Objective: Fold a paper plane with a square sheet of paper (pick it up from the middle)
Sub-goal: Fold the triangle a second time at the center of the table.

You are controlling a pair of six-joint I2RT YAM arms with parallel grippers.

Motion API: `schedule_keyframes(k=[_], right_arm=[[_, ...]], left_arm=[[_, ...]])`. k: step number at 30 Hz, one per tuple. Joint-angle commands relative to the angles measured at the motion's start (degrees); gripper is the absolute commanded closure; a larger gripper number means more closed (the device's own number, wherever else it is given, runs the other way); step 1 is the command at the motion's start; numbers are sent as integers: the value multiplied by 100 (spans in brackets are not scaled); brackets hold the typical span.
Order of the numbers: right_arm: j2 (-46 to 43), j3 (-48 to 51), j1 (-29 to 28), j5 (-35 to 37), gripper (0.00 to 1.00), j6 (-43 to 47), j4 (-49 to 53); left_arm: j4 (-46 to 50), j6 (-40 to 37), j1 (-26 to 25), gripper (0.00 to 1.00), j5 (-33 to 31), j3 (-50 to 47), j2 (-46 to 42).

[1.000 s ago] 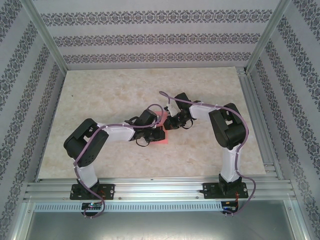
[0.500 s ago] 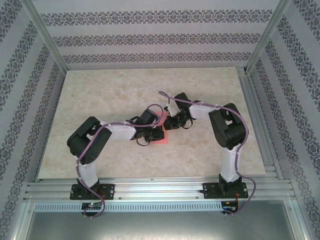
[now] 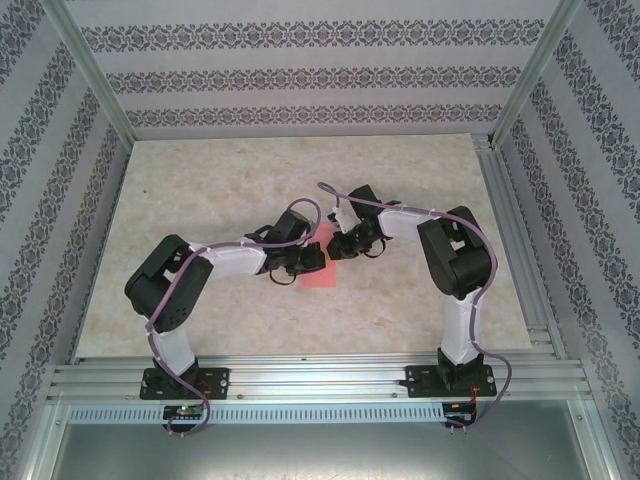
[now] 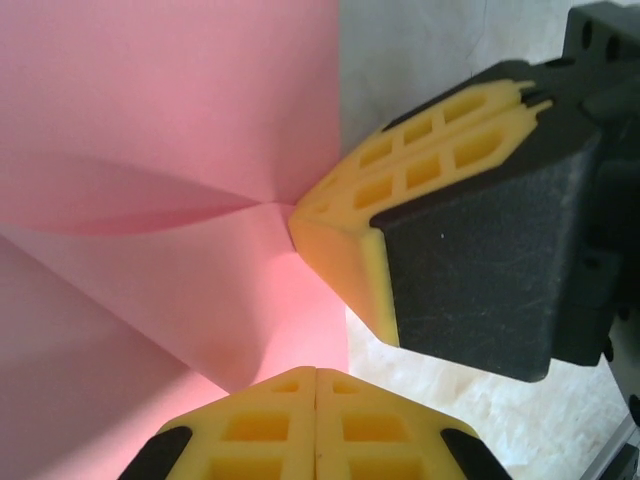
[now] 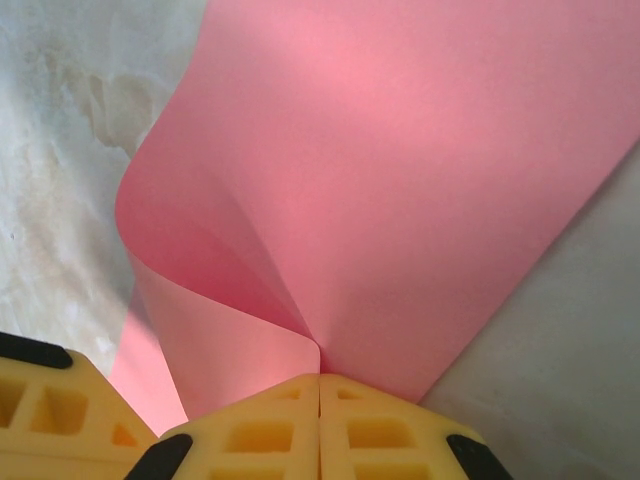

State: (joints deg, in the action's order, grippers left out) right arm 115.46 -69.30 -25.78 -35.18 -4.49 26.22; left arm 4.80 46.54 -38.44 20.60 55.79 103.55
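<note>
The left fingers [image 4: 262, 432] and right fingers [image 5: 262, 438] are both closed, pinching the curled paper [image 5: 400, 180] on the worktop [image 3: 200, 200].

1. Table top [image 3: 200, 200]: pale marbled beige surface, flat, bare across its far and left parts.
2. Walls [image 3: 310, 75]: patterned paper in horizontal ornamental bands on the back wall, and the same pattern on both side walls.
3. Corner posts [image 3: 90, 70]: silver aluminium profiles, slanting in from the upper corners.
4. Near-edge rails [image 3: 320, 375]: parallel aluminium extrusions spanning the table's width.
5. Perforated strip [image 3: 320, 412]: directly below the rails.
6. Grey metal panel [image 3: 300, 450]: lowest in the top view.
</note>
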Motion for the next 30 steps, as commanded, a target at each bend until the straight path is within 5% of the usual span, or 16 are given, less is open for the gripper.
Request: schedule_keyframes(k=[1,30], right_arm=[[290,57,-111,582,93,131,98],[345,-56,-111,633,93,148,165]], left_arm=[[-191,-3,63,91,90,59,112],[81,-242,325,88,71,273,86]])
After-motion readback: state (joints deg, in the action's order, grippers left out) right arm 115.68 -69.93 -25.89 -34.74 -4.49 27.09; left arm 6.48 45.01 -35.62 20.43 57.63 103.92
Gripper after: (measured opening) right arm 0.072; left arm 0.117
